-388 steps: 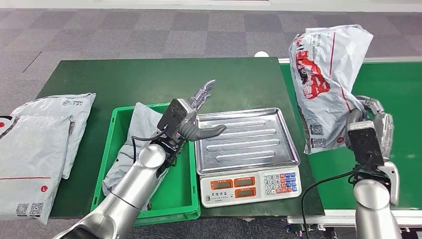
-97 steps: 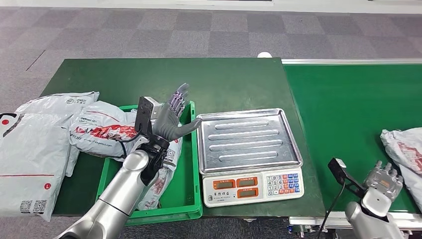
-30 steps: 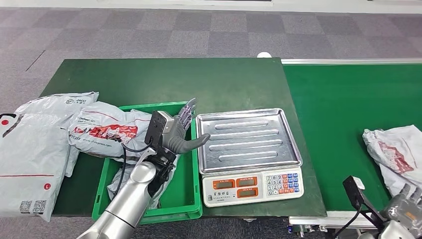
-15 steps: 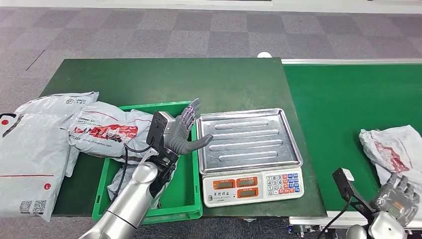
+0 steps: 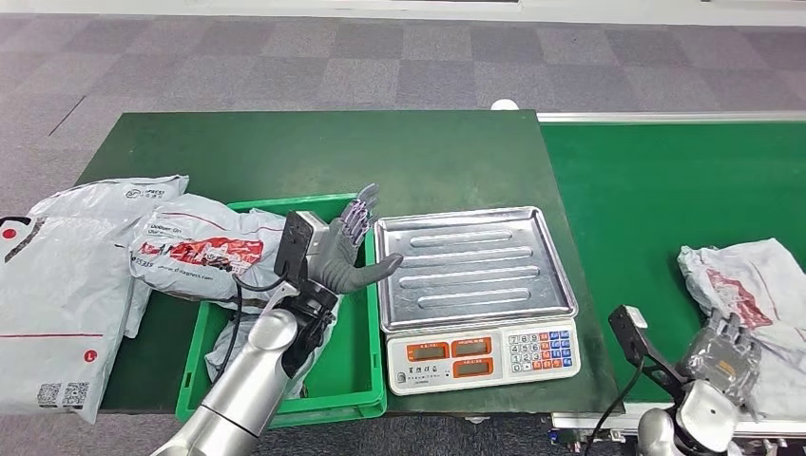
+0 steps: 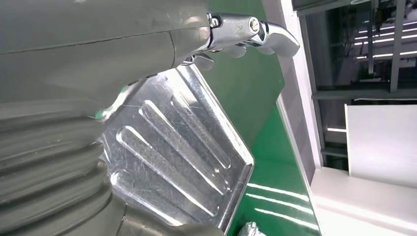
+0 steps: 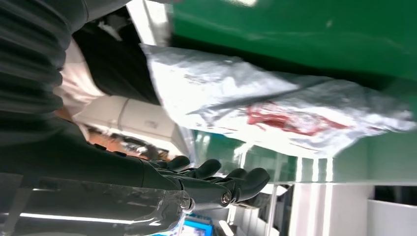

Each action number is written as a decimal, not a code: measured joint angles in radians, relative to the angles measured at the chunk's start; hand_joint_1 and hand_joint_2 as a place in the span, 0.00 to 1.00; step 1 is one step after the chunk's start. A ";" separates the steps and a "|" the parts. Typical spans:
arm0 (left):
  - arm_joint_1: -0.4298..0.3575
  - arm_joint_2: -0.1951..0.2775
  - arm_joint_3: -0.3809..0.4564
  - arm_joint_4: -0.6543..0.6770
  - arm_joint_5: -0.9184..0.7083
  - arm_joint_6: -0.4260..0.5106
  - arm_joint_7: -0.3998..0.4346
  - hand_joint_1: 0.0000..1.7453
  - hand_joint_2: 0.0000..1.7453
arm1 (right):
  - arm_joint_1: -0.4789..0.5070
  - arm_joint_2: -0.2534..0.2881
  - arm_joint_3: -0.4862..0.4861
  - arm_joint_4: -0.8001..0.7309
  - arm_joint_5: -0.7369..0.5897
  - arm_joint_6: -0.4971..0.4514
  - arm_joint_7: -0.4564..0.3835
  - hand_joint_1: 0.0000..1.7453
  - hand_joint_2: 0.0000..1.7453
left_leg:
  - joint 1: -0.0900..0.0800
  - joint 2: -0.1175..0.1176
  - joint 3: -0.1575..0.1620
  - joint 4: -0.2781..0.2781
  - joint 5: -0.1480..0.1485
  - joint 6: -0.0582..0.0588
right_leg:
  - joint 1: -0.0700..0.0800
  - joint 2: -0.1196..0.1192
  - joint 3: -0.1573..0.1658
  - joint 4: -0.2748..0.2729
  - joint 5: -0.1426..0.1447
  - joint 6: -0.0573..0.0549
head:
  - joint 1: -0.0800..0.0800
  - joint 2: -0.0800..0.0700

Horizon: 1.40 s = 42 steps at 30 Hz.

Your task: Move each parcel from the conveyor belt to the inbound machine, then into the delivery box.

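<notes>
A crumpled grey parcel with red print [image 5: 746, 285] lies on the green conveyor belt [image 5: 656, 190] at the far right; the right wrist view shows the parcel [image 7: 275, 108] just beyond my fingers. My right hand [image 5: 724, 350] is at the belt's near edge beside the parcel, fingers extended, holding nothing [image 7: 196, 182]. My left hand [image 5: 347, 249] hovers open between the green delivery box [image 5: 354, 385] and the scale's steel tray [image 5: 475, 261], thumb over the tray's edge. The left wrist view shows that hand [image 6: 147, 34] above the bare tray [image 6: 172, 162].
A grey-red parcel [image 5: 200, 252] drapes over the box's left rim, another lies inside. Two large grey parcels [image 5: 67, 285] rest on the dark green table [image 5: 285, 152] at the left. The scale's keypad and displays [image 5: 485, 353] face me.
The parcel on the belt has drifted left toward the scale. My right hand has come down at the belt's edge, close to it. My left hand has barely moved.
</notes>
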 joint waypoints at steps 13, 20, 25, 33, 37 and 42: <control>0.067 0.022 0.018 -0.080 0.007 0.024 0.012 0.00 1.00 | -0.157 -0.108 0.087 0.271 -0.154 -0.160 -0.057 0.00 1.00 | 0.000 0.001 0.000 0.000 0.000 0.000 | 0.000 0.000 0.000 0.000 0.000 0.000 | 0.000 0.000; 0.067 0.022 0.018 -0.080 0.007 0.024 0.013 0.00 1.00 | -0.266 -0.134 0.130 0.428 -0.159 -0.200 -0.048 0.00 1.00 | 0.000 -0.001 0.000 0.000 0.001 0.000 | 0.000 -0.001 0.000 0.000 0.001 0.001 | 0.000 0.000; 0.067 0.022 0.018 -0.081 0.007 0.024 0.014 0.00 1.00 | -0.287 -0.141 0.138 0.473 -0.162 -0.206 -0.049 0.00 1.00 | 0.000 -0.001 0.000 0.000 0.001 0.000 | 0.000 -0.001 0.000 0.000 0.001 0.001 | 0.000 0.000; 0.067 0.022 0.018 -0.082 0.007 0.035 0.014 0.00 1.00 | -0.349 -0.162 0.152 0.573 -0.160 -0.250 -0.015 0.00 1.00 | 0.000 0.000 0.000 0.000 0.001 0.001 | 0.000 -0.001 0.000 0.000 0.001 0.001 | 0.000 0.000; 0.064 0.022 0.018 -0.080 0.011 0.035 0.014 0.00 1.00 | -0.408 -0.181 0.156 0.653 -0.154 -0.264 0.010 0.00 1.00 | 0.000 0.000 0.000 0.000 0.001 0.000 | 0.000 -0.001 0.000 0.000 0.001 0.001 | 0.000 0.000; 0.056 0.020 0.018 -0.073 0.015 0.032 0.011 0.00 1.00 | -0.486 -0.206 0.157 0.744 -0.125 -0.262 0.061 0.00 1.00 | -0.001 0.000 0.000 0.000 0.002 0.000 | 0.000 -0.001 0.000 0.000 0.001 0.001 | 0.000 0.000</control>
